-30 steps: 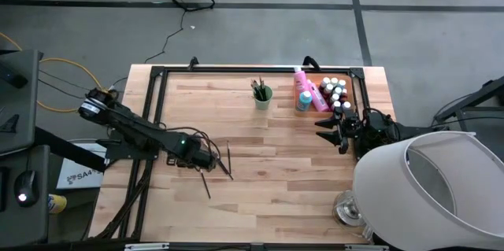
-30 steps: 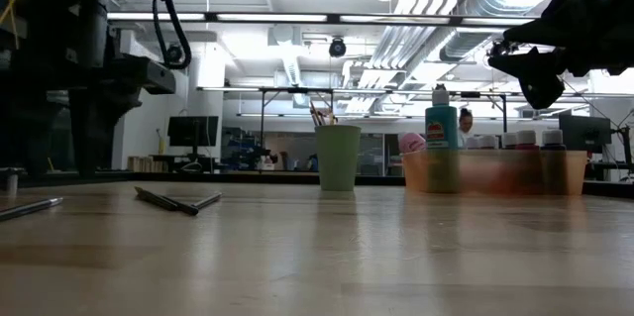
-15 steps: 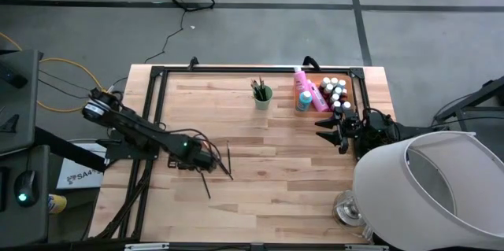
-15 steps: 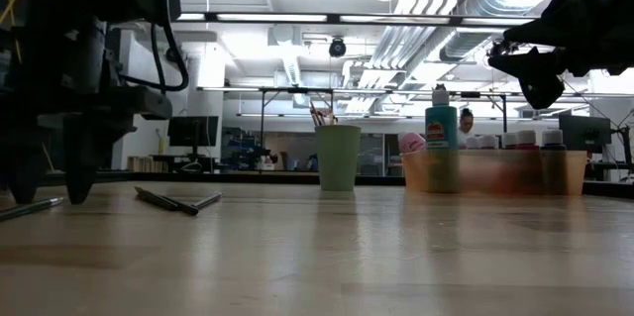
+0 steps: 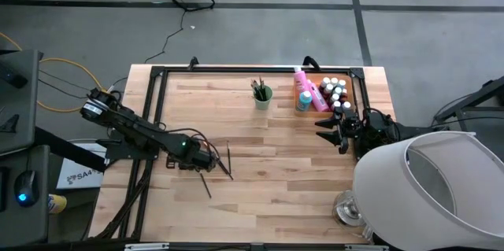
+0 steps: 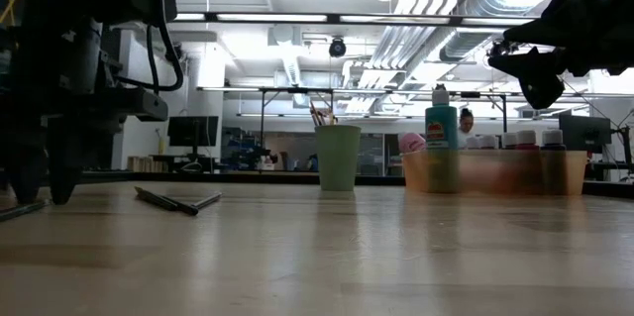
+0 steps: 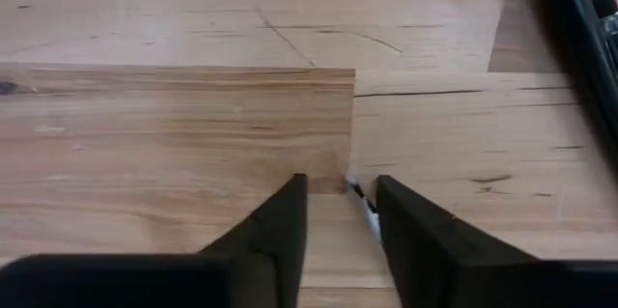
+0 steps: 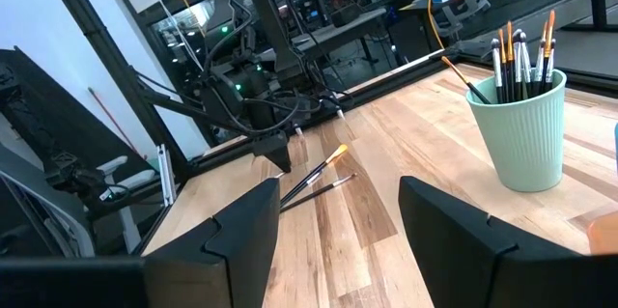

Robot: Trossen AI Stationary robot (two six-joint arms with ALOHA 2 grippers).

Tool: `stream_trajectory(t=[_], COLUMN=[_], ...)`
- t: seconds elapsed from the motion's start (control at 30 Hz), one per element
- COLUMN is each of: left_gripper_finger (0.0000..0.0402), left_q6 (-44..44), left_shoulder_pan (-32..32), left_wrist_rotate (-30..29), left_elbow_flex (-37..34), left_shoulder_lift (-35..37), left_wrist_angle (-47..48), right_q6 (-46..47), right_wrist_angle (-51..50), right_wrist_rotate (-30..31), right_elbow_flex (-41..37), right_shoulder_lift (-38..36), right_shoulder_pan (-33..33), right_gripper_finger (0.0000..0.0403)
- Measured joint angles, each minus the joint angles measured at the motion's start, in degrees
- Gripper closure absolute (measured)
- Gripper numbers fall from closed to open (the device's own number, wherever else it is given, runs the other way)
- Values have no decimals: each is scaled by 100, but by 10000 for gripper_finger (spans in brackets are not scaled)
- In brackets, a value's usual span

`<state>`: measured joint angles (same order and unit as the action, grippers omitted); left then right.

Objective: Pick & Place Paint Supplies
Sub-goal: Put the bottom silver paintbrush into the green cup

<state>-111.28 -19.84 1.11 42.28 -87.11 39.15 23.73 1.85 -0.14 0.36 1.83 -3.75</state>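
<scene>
From above, the left gripper (image 5: 211, 161) covers most of whatever lies under it; three brushes (image 5: 228, 156) poke out beside it, one of them nearly whole. In its wrist view just a short dark sliver of brush (image 7: 365, 207) shows against one finger (image 7: 417, 236), the rest hidden, and whether it is pinched can't be told. At surface height the left arm is cropped at the picture's edge, and a brush (image 6: 20, 211) at its tips runs off that edge. The orange tray (image 6: 495, 170) blurs the bottles behind its wall. From above, the small bottles (image 5: 336, 92) crowd too tightly to count.
</scene>
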Motion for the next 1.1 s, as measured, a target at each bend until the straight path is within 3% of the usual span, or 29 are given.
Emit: stream_trajectory(t=[0.17,0.47,0.73,1.1], left_gripper_finger=[336,396,401,401], left_q6=[-3,83,472,1708], left_shoulder_pan=[-4,-4,-4,-7], left_wrist_rotate=[6,115,133,-374], left_elbow_flex=[0,0,28,877], left_shoulder_lift=[-4,-11,-8,514], left_wrist_angle=[-46,-95,-145,-295], right_q6=[0,0,0,0], right_wrist_angle=[2,0,2,-6], right_wrist_rotate=[0,0,0,-2], right_elbow_flex=[0,1,0,0], right_shoulder_lift=[-2,0,0,0], right_shoulder_pan=[0,0,1,1], right_gripper_finger=[196,196,196,196])
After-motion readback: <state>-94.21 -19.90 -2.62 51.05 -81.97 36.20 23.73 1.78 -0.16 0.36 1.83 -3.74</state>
